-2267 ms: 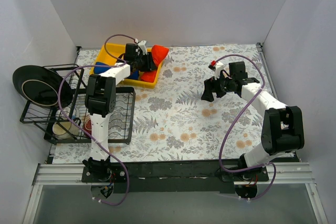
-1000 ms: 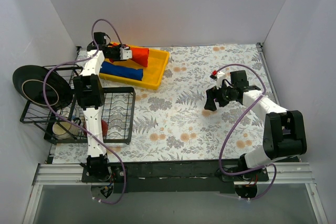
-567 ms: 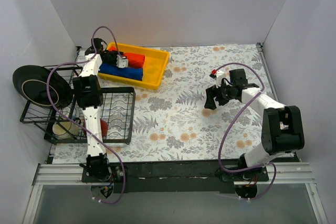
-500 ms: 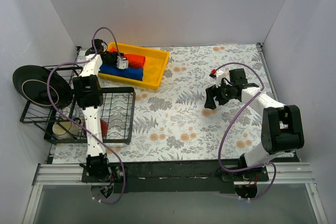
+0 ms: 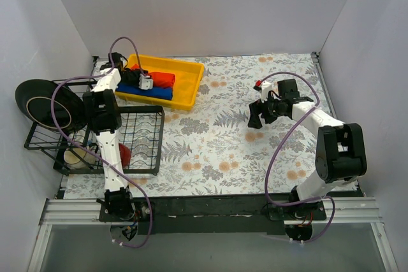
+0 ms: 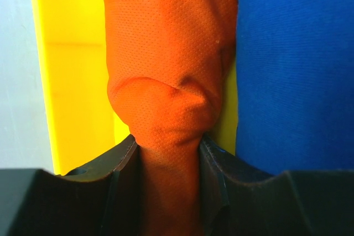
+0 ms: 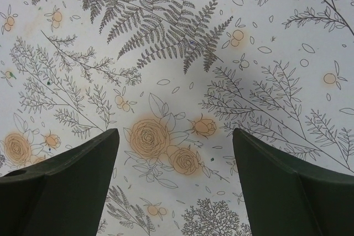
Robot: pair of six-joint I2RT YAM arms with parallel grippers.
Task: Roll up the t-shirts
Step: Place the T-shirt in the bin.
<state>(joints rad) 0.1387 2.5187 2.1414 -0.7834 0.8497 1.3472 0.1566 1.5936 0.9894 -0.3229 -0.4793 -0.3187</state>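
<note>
One orange-red cloth t-shirt roll (image 6: 166, 53) clamped in left end effector (image 6: 168, 147), beside royal-blue t-shirt roll (image 6: 293, 64) in yellow plastic tray (image 6: 72, 81) | release gently, avoid unrolling | right end effector (image 7: 174, 134) open

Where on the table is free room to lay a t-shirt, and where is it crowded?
Free: the floral cloth between the dish rack and the right gripper. Crowded: the yellow tray, holding the orange-red t-shirt, blue t-shirt and the left gripper.
</note>
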